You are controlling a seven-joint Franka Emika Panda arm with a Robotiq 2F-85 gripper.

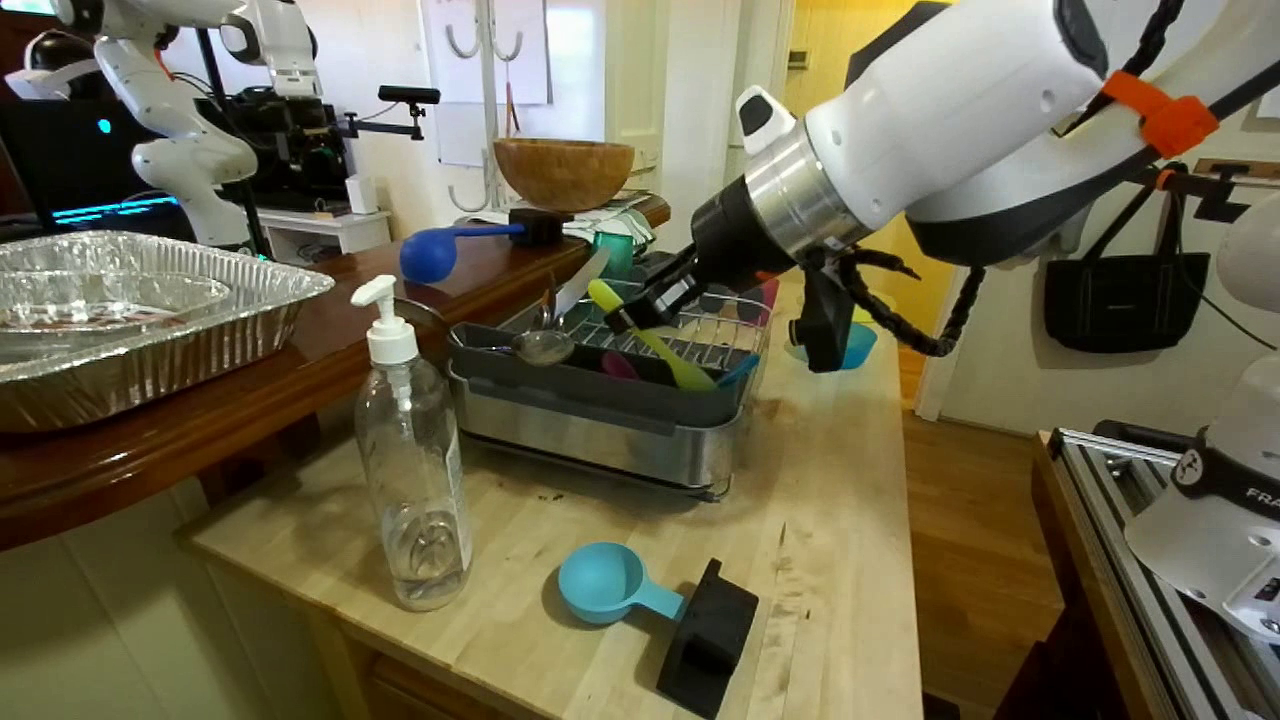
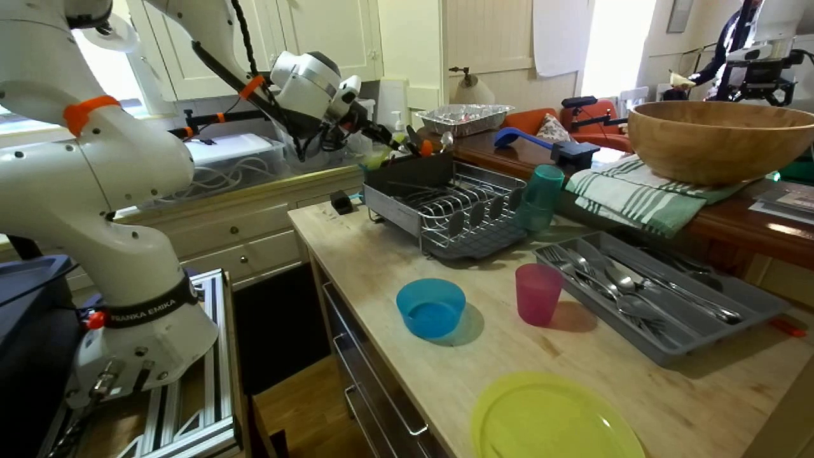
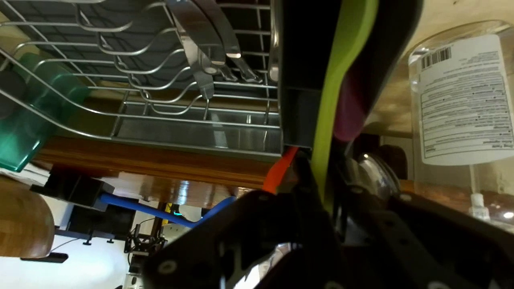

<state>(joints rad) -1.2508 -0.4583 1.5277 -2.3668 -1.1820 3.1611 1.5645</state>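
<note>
Fingers (image 1: 652, 307) around yellow-green utensil (image 3: 341, 66) (tilted).

Home kitchen, robot-equipped | beneath gripper (image 1: 630, 317): dish rack (image 1: 590, 447) with utensils (image 1: 692, 375), pale wooden counter (image 1: 835, 500) | farther along from gripper: cutlery tray (image 2: 753, 297), pink cup (image 2: 537, 296), yellow plate (image 2: 553, 420) | behind gripper, in an exterior view: white cabinets (image 2: 334, 28), knobbed drawers (image 2: 210, 235) | well apart from it: red seating (image 2: 526, 119), second robot arm (image 1: 195, 165)

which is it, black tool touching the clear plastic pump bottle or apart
Apart: an exterior view shows a wide gap between the tool and bottle, a light-blue plastic scoop visible in it.
</note>
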